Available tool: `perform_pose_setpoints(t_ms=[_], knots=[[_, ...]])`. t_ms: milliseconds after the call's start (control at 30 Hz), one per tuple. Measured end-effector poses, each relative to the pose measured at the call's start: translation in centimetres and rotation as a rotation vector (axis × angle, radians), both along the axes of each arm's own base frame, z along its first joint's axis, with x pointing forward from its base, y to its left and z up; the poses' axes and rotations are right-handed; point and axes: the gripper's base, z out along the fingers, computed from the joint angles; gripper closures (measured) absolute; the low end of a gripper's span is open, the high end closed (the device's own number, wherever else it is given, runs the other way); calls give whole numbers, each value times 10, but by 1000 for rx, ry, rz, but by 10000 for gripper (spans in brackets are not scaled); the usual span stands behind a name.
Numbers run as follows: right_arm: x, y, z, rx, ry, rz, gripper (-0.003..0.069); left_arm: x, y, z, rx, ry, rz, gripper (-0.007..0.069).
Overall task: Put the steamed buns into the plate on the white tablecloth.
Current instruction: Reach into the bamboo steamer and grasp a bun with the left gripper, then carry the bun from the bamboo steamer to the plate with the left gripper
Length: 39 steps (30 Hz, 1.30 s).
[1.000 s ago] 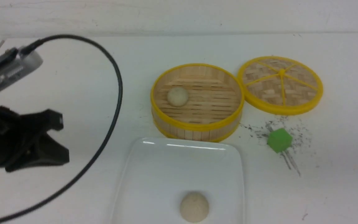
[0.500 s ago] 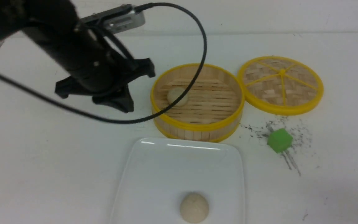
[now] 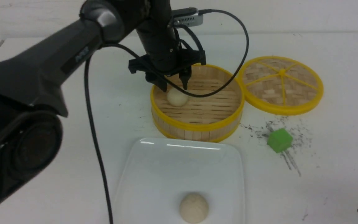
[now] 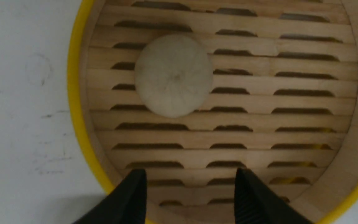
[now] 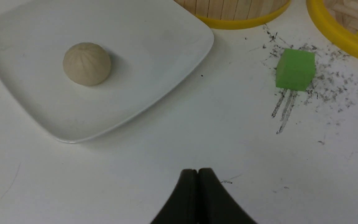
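Now, your left end effector (image 3: 173, 87) hangs over the steamer basket (image 3: 197, 126) with its jaws spread and nothing between them. Its tips are close above one steamed bun (image 3: 177, 97) and not gripping it. That bun sits on the basket's slatted floor, near its left wall. The other steamed bun (image 3: 194, 207) rests on the plate (image 3: 154, 174), which lies on the table (image 3: 337, 174) just in front of the basket. Your right end effector (image 5: 197, 171) is clenched on nothing, over bare table in front and right of the basket. The lid (image 3: 280, 84) lies just right of the basket, and the green cube (image 3: 279, 140) is front-right of it.
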Motion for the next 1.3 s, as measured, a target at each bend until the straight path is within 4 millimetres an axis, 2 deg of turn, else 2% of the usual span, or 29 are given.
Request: perform_pose_setpoints(t_ms=[67,200,267,333,367,400,467,567,600,700,800,900,933,1000,1033,1067,1100,1133,1200,1233,1267,1300], knots=[[0,0,0,0,0,0,650,11,-6,-14,-4,-20,-12,220],[0,0,0,-3,-2,0,646,21,-11,-36,-3,-26,-17,220],[0,0,0,-2,-3,0,643,26,-13,-53,10,-25,-18,242],[0,0,0,-2,-3,0,643,28,-13,-57,25,-28,-20,268],[0,0,0,-3,-4,0,641,29,-12,-62,41,-28,-22,346],[0,0,0,-4,-5,0,641,29,-12,-62,45,-30,-23,368],[1,-1,0,-14,-16,-1,639,30,-11,-61,66,-37,-26,506],[1,-1,0,-21,-21,-2,639,24,-13,-49,80,-27,-48,594],[1,-1,0,-22,-20,-2,636,20,-15,-40,85,-35,-69,599],[1,-1,0,-22,-20,-2,632,1,-22,8,98,-99,-158,603],[1,-1,0,-25,-18,-3,631,-24,-21,72,81,-234,-219,603],[1,-2,-1,-27,-16,-3,628,-58,-4,141,36,-387,-231,603],[1,-2,-1,-27,-16,-3,627,-60,-3,144,33,-393,-230,603],[1,-2,-1,-28,-15,-3,622,-81,10,170,0,-429,-231,603],[1,-2,-1,-29,-14,-4,620,-91,15,175,-13,-418,-236,603],[1,-2,-1,-30,-13,-4,618,-101,20,169,-18,-369,-247,602],[1,-2,-1,-30,-13,-4,618,-106,22,171,-28,-366,-250,601],[1,-2,-1,-31,-12,-4,617,-114,24,157,-27,-297,-262,601],[1,-2,-1,-31,-12,-4,615,-130,30,128,-13,-168,-279,601],[1,-2,-1,-31,-12,-4,613,-136,33,109,6,-97,-283,600],[1,-2,-1,-31,-12,-4,612,-144,38,81,45,0,-284,597],[1,-2,-1,-31,-12,-4,610,-148,40,64,65,45,-278,594]])
